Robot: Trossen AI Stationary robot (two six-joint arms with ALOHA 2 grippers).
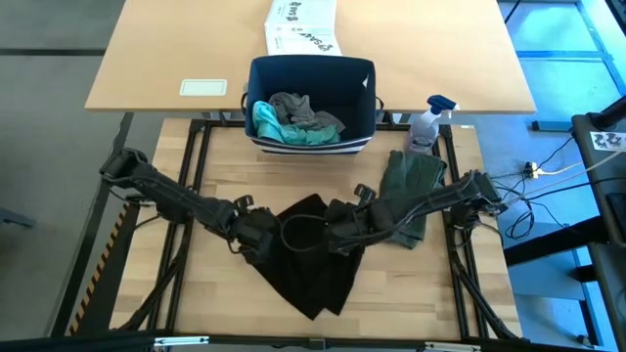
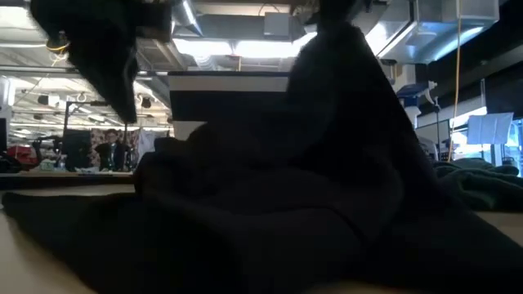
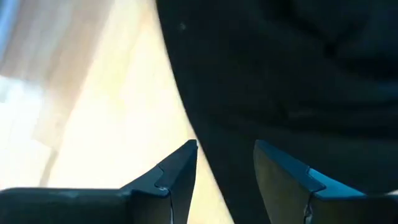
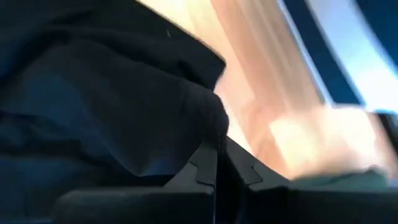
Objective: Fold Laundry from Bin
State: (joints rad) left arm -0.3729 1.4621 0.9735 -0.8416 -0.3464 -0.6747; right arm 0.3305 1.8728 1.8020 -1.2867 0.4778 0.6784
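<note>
On the left of the pale wooden slatted table [image 1: 225, 313], the left arm reaches in toward the middle, and the left gripper [image 1: 256, 233] sits at the left edge of the large black T-shirt [image 1: 313, 264]. In the left wrist view its two dark fingers [image 3: 177, 171] stand apart, one over bare wood and the other over the black cloth, with the shirt's edge running between them; nothing is pinched.

The black T-shirt lies crumpled in the middle of the table, a point of it trailing toward the near edge. In the low view it rises as a dark mound, with one part drawn up to a peak.

Behind it, at the far edge of the table, stands the rectangular navy-blue fabric bin with white stripes round its base [image 1: 364, 108]. Inside lie a teal piece of cloth [image 1: 266, 119] and a grey garment [image 1: 298, 108], bunched together.

The right gripper [image 1: 342, 227] is at the shirt's right side, and in the right wrist view its fingers [image 4: 202, 168] are pressed together with a fold of black cloth caught between them.

Further right, an olive-green garment [image 1: 411, 181] lies flat under the right arm. Beside the bin stands a clear spray bottle with a blue trigger [image 1: 428, 122].
</note>
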